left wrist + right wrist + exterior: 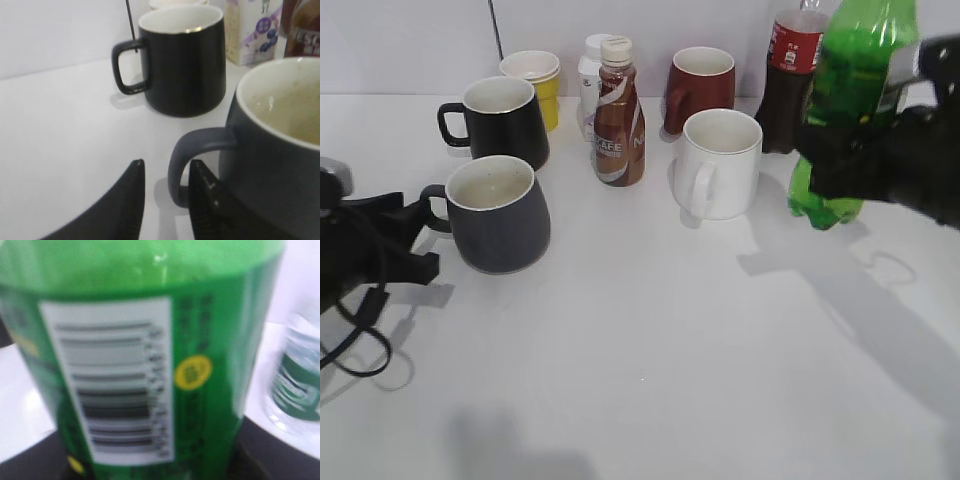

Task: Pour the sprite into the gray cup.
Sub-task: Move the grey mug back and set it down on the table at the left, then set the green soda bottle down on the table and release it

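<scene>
Carrying the sprite (850, 110) is the step in hand: your right gripper (860, 150) has its jaws clamped round the bottle's middle, lifted clear of the tabletop (670, 340) at far right beside the cola bottle (790, 80). Next you need to set it down on the table at right and let go — the left gripper brackets the handle of the gray cup (500, 215) at front left, jaws narrowly apart. Readable print is scant — a barcode patch on the sprite, "AFE" on the coffee bottle (618, 125).

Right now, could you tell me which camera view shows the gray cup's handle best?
The left wrist view: the gray cup fills its lower right part, its handle between the left gripper fingers. The exterior view shows it small; the right wrist view shows none.
</scene>
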Available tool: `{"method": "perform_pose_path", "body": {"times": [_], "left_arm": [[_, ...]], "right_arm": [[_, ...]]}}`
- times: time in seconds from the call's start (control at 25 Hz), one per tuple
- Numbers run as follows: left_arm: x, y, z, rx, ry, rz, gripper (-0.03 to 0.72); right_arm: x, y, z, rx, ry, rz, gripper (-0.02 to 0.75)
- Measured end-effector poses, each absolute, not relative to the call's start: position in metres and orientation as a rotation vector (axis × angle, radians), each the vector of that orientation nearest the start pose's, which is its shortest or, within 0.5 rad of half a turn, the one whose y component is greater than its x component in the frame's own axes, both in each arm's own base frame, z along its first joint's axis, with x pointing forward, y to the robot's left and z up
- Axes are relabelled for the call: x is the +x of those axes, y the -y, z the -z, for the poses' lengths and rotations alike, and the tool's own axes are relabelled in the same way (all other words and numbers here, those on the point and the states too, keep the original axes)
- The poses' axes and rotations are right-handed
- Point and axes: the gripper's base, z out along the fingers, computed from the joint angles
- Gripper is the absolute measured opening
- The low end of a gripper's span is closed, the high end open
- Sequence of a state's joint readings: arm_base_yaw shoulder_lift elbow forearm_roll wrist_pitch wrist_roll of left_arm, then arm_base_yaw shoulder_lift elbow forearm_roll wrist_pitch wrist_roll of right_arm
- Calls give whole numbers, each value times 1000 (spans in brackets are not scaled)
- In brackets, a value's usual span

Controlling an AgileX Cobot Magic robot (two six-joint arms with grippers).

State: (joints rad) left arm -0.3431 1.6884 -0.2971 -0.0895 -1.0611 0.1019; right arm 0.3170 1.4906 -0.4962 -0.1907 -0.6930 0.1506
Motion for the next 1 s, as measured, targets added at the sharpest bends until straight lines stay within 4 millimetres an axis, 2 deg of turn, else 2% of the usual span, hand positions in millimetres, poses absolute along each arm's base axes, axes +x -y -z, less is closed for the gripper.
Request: {"method": "perform_pose_path", "body": {"times": [0.2, 0.32, 0.44, 0.6, 0.64, 0.72, 0.8, 0.88, 1.0], "left_arm": [[229, 74, -158, 297, -1754, 141, 239], [227, 74, -168, 293, -1727, 147, 239], [225, 74, -175, 294, -1702, 153, 239], [224, 74, -181, 294, -1677, 158, 239], [223, 74, -182, 294, -1673, 159, 239], [222, 74, -184, 295, -1670, 160, 239], [222, 74, -186, 298, -1665, 162, 239], [221, 74, -187, 303, -1660, 165, 239], [220, 75, -189, 321, -1649, 171, 239]], "right_arm": [[262, -91, -176, -288, -1721, -300, 367], [259, -88, -157, -267, -1687, -293, 367], [253, -86, -135, -276, -1732, -287, 365], [249, -85, -130, -291, -1699, -277, 368], [247, -85, -130, -303, -1695, -268, 397], [246, -84, -129, -322, -1697, -253, 522], [244, -84, -126, -334, -1725, -244, 610], [242, -83, -122, -343, -1751, -238, 647], [242, -83, -122, -348, -1753, -234, 659]]}}
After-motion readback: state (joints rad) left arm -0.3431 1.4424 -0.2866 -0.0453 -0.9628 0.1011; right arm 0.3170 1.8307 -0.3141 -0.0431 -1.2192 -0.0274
